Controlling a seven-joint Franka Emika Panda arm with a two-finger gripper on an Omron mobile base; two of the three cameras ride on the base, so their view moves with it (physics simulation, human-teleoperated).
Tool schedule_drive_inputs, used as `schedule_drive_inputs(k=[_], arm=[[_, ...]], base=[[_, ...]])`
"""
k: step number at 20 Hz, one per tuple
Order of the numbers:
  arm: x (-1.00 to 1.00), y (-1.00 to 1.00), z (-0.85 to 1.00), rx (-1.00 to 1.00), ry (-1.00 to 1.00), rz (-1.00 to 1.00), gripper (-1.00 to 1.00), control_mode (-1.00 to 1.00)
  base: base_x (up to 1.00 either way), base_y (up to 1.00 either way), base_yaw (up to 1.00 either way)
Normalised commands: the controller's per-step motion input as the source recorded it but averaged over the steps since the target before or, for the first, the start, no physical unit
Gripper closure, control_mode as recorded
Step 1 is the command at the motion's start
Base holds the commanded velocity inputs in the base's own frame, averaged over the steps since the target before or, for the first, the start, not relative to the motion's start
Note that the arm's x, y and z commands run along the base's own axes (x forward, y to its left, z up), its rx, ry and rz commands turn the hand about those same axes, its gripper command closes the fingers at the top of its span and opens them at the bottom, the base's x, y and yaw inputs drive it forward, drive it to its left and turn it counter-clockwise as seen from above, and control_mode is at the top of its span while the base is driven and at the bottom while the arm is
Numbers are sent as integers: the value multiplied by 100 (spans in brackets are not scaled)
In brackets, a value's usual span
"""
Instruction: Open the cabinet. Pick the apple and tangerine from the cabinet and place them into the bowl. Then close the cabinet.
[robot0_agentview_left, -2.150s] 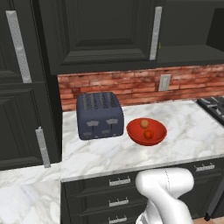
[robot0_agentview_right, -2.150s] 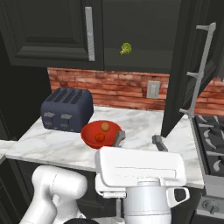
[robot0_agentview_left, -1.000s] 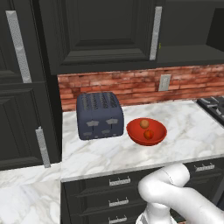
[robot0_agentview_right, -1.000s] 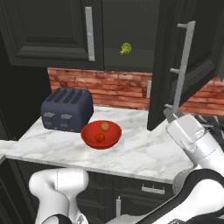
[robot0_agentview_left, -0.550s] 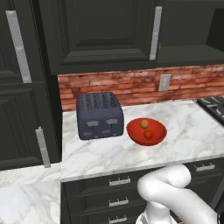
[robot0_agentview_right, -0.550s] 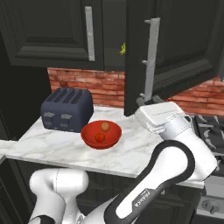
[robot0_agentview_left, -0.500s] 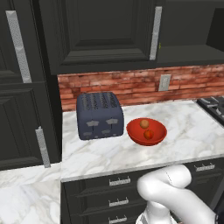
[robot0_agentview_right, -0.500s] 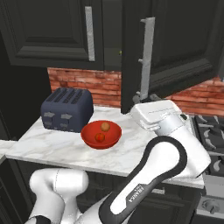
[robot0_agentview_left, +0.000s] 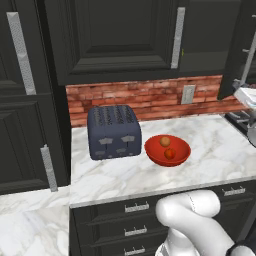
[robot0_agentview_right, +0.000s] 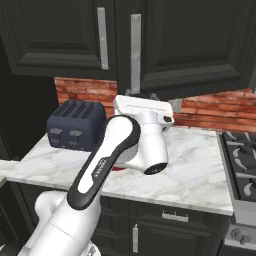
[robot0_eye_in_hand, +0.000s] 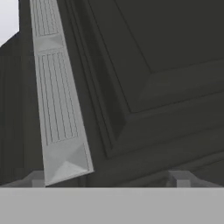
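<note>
The cabinet (robot0_agentview_right: 200, 45) hangs above the counter, its right door slightly ajar at a slant. Its silver handle (robot0_eye_in_hand: 57, 100) runs up the hand view, close to the left fingertip (robot0_eye_in_hand: 37, 179). My gripper (robot0_eye_in_hand: 109, 181) is open just below the door's lower edge, holding nothing, and its white hand (robot0_agentview_right: 145, 107) sits under that handle (robot0_agentview_right: 135, 50). The red bowl (robot0_agentview_left: 167, 150) stands on the counter right of the toaster. In it lie the tangerine (robot0_agentview_left: 164, 141) and the apple (robot0_agentview_left: 170, 153). In the right base view my arm covers most of the bowl (robot0_agentview_right: 117, 169).
A dark blue-grey toaster (robot0_agentview_left: 114, 131) stands left of the bowl against the brick wall. A stove (robot0_agentview_right: 240, 150) borders the marble counter (robot0_agentview_left: 215, 150) on the right. Black drawers (robot0_agentview_left: 135, 220) run below, and a tall black cabinet (robot0_agentview_left: 25, 100) rises at the left.
The right cabinet door has swung from wide open to almost shut, with my hand travelling left along with it. The jaws are still wide open. Bowl and fruit have not moved.
</note>
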Motion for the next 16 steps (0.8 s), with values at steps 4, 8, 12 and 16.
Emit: schedule_drive_inputs(k=[4, 8, 12, 16], arm=[[100, 46, 16, 5, 3, -39, -100, -100], [100, 38, 10, 8, 11, -35, -100, -100], [100, 26, 1, 10, 12, -32, -100, -100], [100, 23, 0, 17, 17, -24, -100, -100]], base=[[0, 0, 0], [0, 0, 0], [0, 0, 0], [0, 0, 0]])
